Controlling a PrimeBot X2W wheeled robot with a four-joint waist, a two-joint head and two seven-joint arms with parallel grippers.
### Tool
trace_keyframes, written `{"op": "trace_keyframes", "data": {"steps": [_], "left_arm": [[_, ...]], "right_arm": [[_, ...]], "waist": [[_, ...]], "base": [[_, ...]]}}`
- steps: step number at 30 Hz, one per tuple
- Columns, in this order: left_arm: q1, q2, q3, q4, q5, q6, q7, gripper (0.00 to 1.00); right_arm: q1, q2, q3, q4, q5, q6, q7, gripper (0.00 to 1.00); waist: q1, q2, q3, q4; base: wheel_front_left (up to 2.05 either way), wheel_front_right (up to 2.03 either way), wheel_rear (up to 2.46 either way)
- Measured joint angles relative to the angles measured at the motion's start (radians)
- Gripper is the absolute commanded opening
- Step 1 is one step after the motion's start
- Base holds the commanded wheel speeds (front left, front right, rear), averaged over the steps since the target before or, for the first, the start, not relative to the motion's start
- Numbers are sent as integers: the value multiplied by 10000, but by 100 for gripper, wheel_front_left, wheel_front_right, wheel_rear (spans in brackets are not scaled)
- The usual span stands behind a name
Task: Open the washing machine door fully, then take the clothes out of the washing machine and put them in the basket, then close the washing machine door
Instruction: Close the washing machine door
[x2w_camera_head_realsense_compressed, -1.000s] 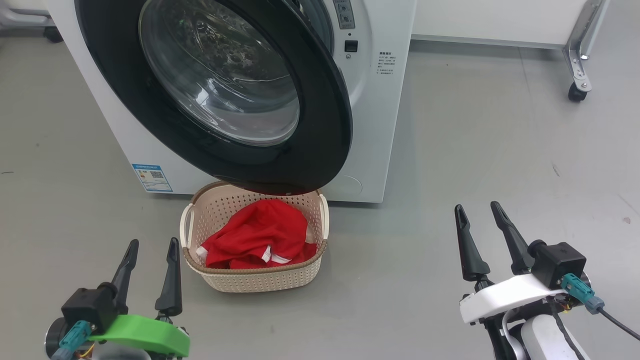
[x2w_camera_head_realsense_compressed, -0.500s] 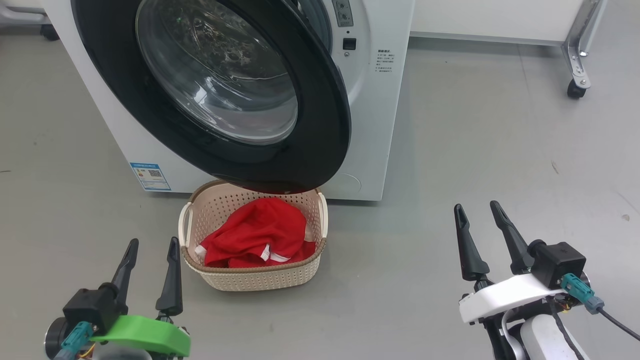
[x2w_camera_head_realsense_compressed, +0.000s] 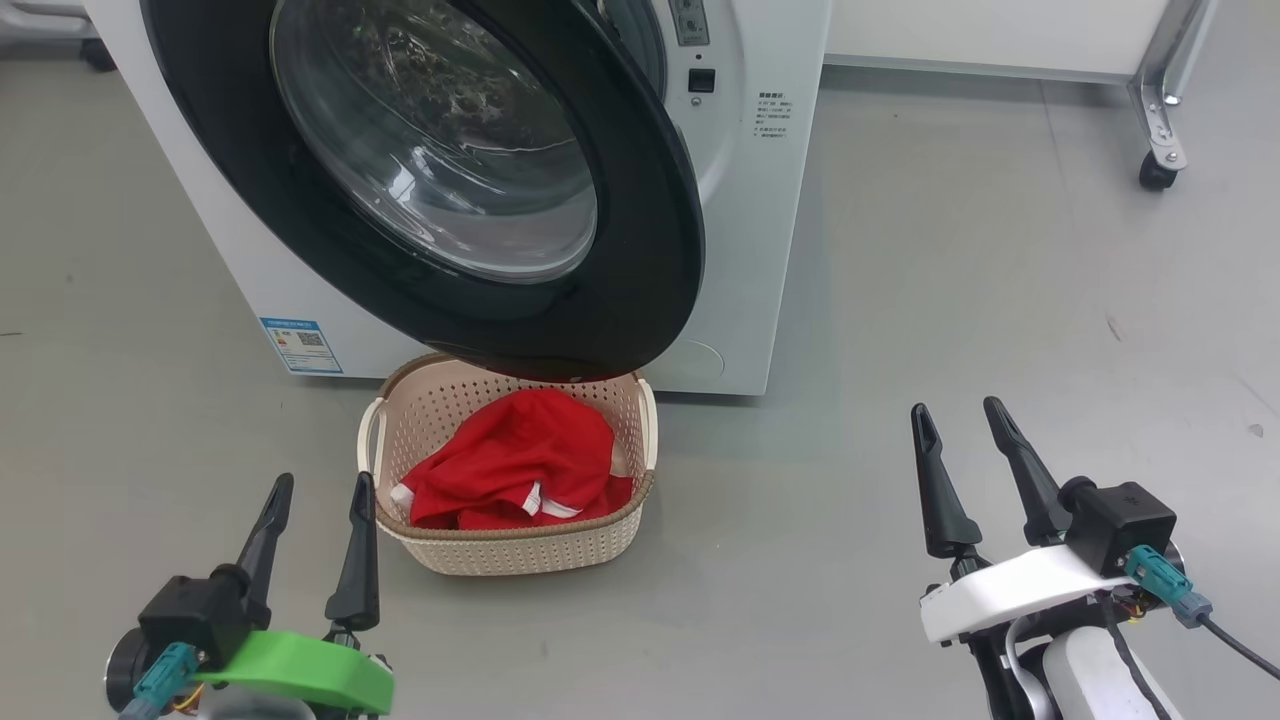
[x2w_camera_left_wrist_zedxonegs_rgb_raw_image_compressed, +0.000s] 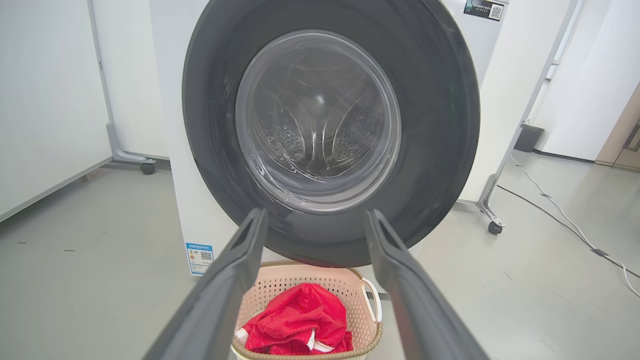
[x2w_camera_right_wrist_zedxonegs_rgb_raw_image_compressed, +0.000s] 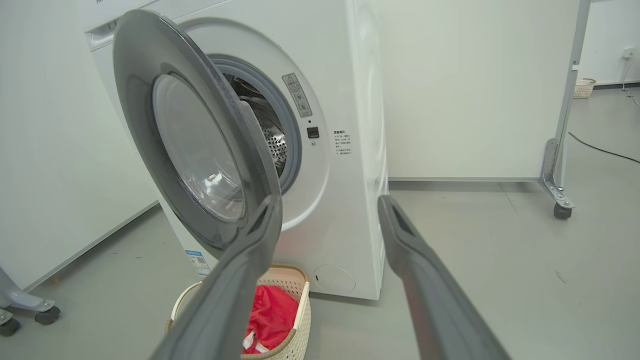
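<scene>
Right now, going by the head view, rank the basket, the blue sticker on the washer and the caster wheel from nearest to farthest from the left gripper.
From the left gripper:
1. Basket, on the floor just to its right.
2. Blue sticker, ahead, low on the front of the washer.
3. Caster wheel, far off at the back right.

We could read nothing: the washing machine (x2w_camera_head_realsense_compressed: 760, 250) carried a blue QR-code label (x2w_camera_head_realsense_compressed: 301, 345), a grey warning sticker (x2w_camera_right_wrist_zedxonegs_rgb_raw_image_compressed: 299, 95) and small print (x2w_camera_head_realsense_compressed: 771, 115), all illegible.
</scene>
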Motion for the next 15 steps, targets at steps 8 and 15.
{"op": "trace_keyframes", "data": {"steps": [8, 15], "left_arm": [[0, -79, 19, -13, 81, -29, -2, 100], [-19, -215, -134, -142, 157, -136, -4, 100]], "right_arm": [[0, -8, -25, -38, -4, 2, 0, 100], [-62, -274, 171, -453, -265, 54, 0, 0]], "waist": [[0, 0, 106, 93], [0, 0, 443, 270]], "base": [[0, 0, 0], [0, 0, 0]]}}
